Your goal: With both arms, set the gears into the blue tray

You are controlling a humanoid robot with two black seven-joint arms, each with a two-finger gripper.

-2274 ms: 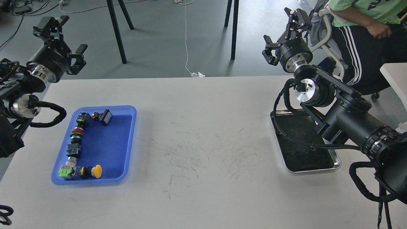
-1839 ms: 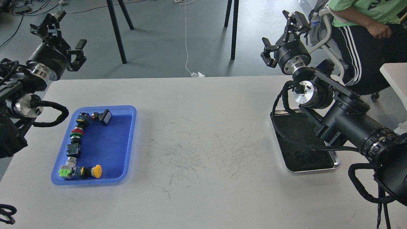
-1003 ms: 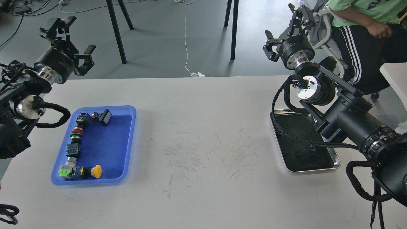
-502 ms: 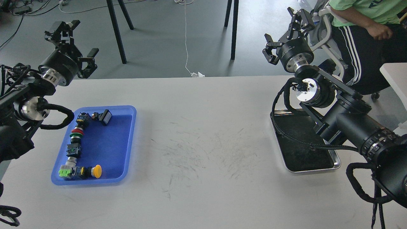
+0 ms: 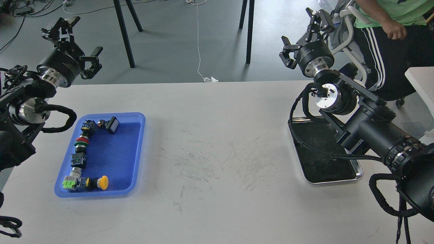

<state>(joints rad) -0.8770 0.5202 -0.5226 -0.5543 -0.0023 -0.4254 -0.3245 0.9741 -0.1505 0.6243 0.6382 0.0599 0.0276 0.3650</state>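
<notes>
Silver tray (image 5: 357,175): far/right part hidden behind right arm (image 5: 373,132); black interior too dark to tell contents. Person (image 5: 390,27) cut off by top and right edges, head out of view. Left arm (image 5: 20,112) cut by left edge. Switches (image 5: 81,149) in blue tray (image 5: 134,189): markings too small to read.

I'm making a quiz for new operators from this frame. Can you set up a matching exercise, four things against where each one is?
Things:
1. blue tray
2. silver metal tray
3. left gripper
4. yellow push-button switch

Places:
A. right side of the table, partly under an arm
B. near corner of the blue tray
C. left side of the table
D. raised beyond the table's far left corner

Pairs: 1-C, 2-A, 3-D, 4-B
</notes>
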